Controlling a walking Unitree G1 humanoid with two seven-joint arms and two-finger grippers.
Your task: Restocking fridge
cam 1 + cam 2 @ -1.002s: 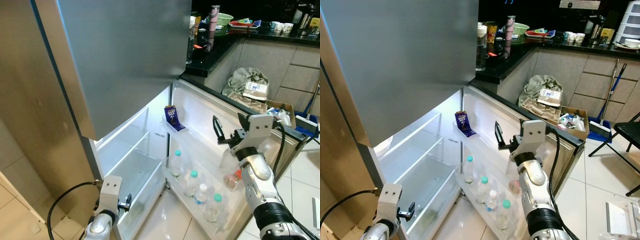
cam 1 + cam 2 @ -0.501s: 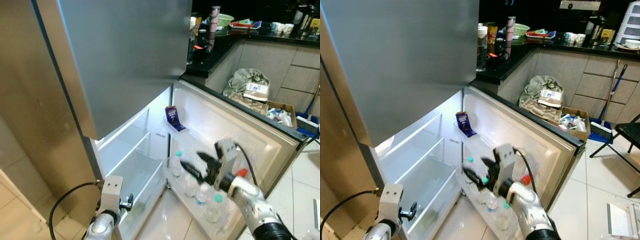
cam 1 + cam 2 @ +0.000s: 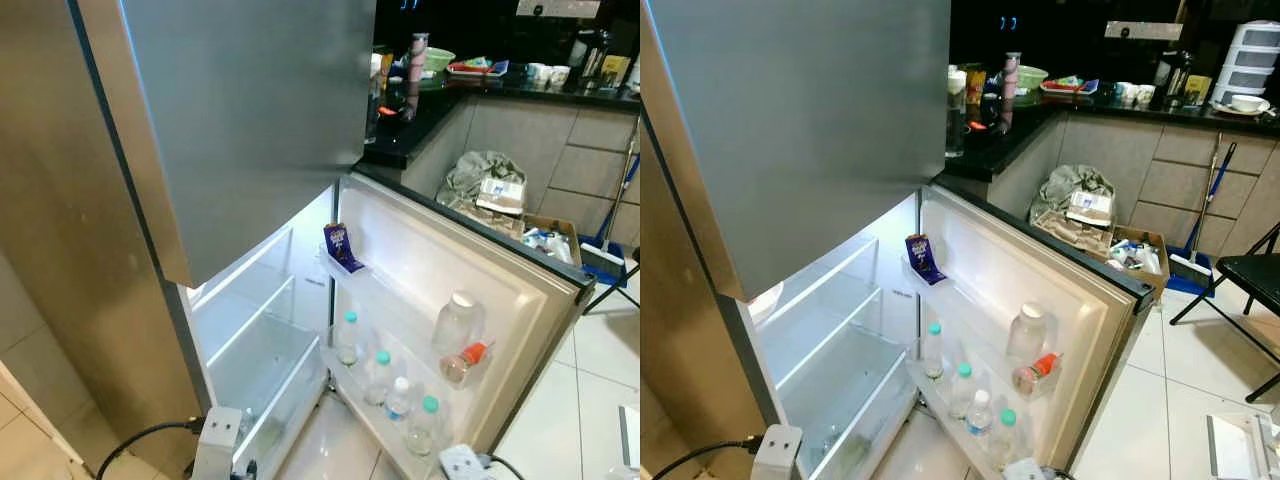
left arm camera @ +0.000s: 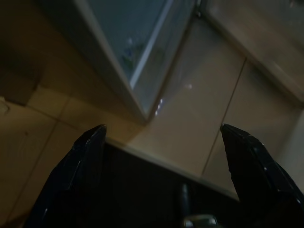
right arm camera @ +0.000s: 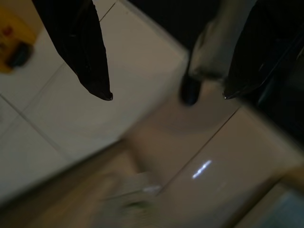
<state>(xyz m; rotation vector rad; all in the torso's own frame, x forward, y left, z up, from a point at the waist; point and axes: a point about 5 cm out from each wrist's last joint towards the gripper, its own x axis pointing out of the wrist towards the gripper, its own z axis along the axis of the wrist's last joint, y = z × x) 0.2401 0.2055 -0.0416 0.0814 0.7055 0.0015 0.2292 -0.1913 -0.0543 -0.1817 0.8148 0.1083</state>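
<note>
4 bottles (image 3: 386, 374) already stand on your fridge door's lowest shelf; shelves inside look bare, so restocking seems barely begun. Left gripper (image 4: 164, 156) and right gripper (image 5: 166, 90) hang spread, empty.

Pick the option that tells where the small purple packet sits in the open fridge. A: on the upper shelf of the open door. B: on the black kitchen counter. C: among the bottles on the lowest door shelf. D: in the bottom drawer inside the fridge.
A: the small purple packet stands on the upper shelf of the white fridge door, above the clear bottles with teal caps lower down.
</note>
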